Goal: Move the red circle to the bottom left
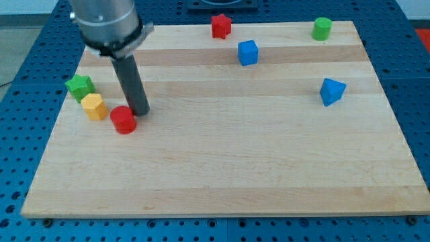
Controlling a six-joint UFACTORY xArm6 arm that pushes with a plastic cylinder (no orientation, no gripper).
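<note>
Currently: push step in hand, red circular block (123, 120) at the board's left side, above its bottom left.
Item: my tip (140, 111), the end of a plain dark rod with no jaws to part or close, sits touching or just beside the red circle's upper right edge; contact cannot be confirmed. Next move, as judged: press down and leftward toward the view's bottom left corner of the pale wooden board (222, 181). Neighbours: yellow block (94, 106) and green star-shaped block (79, 85), near on the left. Arm body cut off at the view's top.
</note>
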